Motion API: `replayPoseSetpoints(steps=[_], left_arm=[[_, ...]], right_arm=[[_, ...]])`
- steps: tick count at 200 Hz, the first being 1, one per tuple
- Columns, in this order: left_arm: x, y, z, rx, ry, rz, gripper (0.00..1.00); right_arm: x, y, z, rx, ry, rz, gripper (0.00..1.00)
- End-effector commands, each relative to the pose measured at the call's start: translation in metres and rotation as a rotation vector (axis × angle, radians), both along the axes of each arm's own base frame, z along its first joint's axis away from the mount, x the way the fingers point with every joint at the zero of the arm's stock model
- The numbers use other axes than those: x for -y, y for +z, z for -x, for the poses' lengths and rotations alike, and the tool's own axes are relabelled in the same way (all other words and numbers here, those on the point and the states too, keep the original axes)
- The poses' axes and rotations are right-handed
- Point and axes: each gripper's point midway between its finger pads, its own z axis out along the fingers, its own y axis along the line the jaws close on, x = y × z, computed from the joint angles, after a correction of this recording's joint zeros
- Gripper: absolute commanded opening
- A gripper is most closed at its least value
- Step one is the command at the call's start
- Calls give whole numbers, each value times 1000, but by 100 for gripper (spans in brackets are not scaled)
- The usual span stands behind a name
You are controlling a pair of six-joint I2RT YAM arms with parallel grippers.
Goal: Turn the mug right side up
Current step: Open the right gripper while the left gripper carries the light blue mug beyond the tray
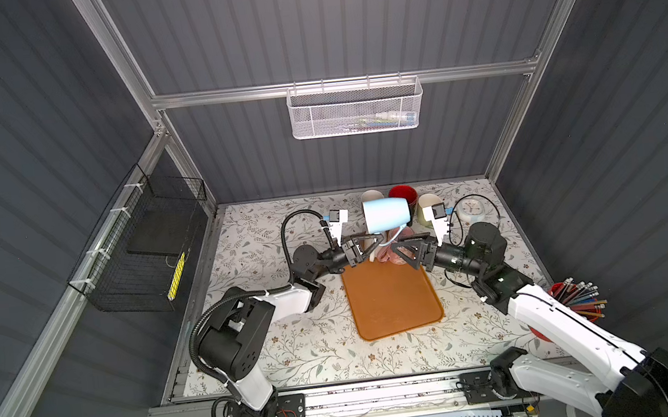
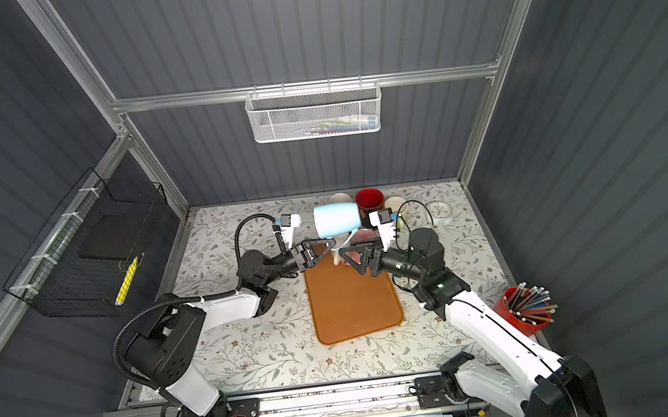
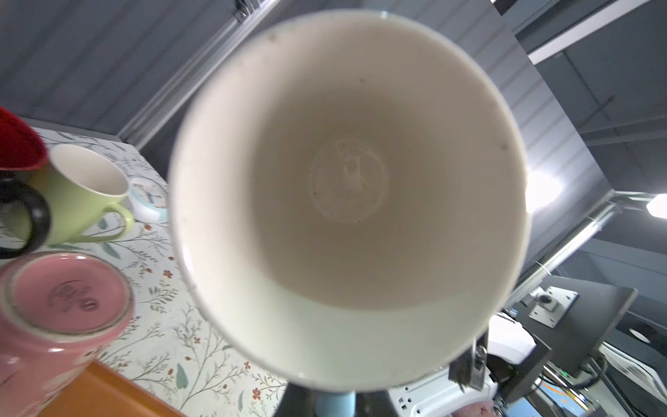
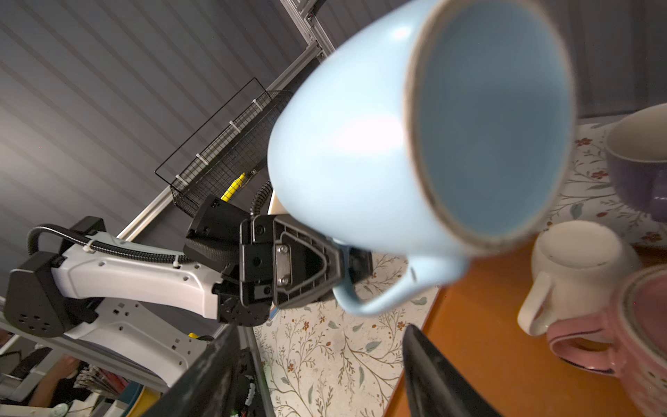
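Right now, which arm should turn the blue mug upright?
Left. The left gripper is shut on the handle of the blue mug, held sideways in the air; the right gripper is open, empty.

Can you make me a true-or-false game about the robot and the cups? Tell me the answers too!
1. The light blue ceramic mug is up in the air, tipped on its side. True.
2. The right gripper is squeezing it. False: its jaws are open and empty; the left gripper is shut on the mug's handle.
3. The pink mug is upside down. True.
4. The red cup of pencils stands on the orange rectangular tray. False: it stands on the flowery table cover, beside the right arm, off the tray.
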Motion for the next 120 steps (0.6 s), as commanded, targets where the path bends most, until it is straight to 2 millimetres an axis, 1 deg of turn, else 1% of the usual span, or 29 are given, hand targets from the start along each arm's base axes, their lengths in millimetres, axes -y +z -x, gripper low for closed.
replayPoseSetpoints(steps=[1, 12, 18, 21, 23, 25, 26, 29, 30, 31, 33, 34, 36, 49, 55, 57, 64, 76, 101, 120], left_arm=[[-24, 29, -8, 108, 136, 11, 0], [-30, 28, -13, 109, 179, -25, 0], [-32, 24, -16, 103, 203, -59, 0], [-33, 26, -18, 112, 221, -67, 0], [-33, 23, -19, 99, 225, -88, 0], [-34, 25, -20, 110, 238, -92, 0], [-34, 21, -21, 96, 238, -110, 0], [-36, 23, -23, 107, 258, -119, 0], [-35, 19, -24, 92, 257, -136, 0], [-36, 23, -25, 102, 267, -133, 0], [-37, 22, -26, 105, 278, -147, 0], [-37, 18, -27, 90, 278, -167, 0], [-38, 20, -28, 102, 294, -172, 0], [-44, 13, -41, 89, 373, -289, 0], [-48, 8, -46, 80, 407, -350, 0], [-50, 10, -49, 81, 426, -363, 0], [-58, 7, -57, 71, 486, -425, 0], [-69, 5, -66, 58, 558, -519, 0], [-85, 7, -77, 50, 646, -660, 0], [-93, 0, -92, 23, 687, -803, 0]], right_arm=[[6, -11, 3, -4, -34, 37, 73], [9, -14, 2, -9, -49, 43, 74], [10, -16, 1, -15, -57, 45, 74], [10, -16, 1, -15, -60, 46, 74], [10, -16, 0, -17, -62, 47, 74], [11, -16, 0, -20, -65, 48, 75], [11, -16, 0, -21, -65, 48, 75], [11, -17, 0, -22, -66, 50, 75], [11, -17, 0, -23, -68, 51, 75], [11, -17, 0, -23, -68, 53, 75], [11, -18, 1, -24, -69, 55, 75], [12, -18, 1, -25, -70, 55, 75], [13, -18, 0, -25, -74, 55, 75], [17, -22, 1, -29, -98, 63, 75], [18, -23, 2, -28, -107, 67, 75], [19, -24, 2, -29, -110, 68, 75], [21, -26, 2, -35, -118, 73, 75], [23, -31, 3, -49, -129, 93, 75], [29, -37, 2, -77, -160, 132, 74], [34, -37, 1, -89, -190, 154, 74]])
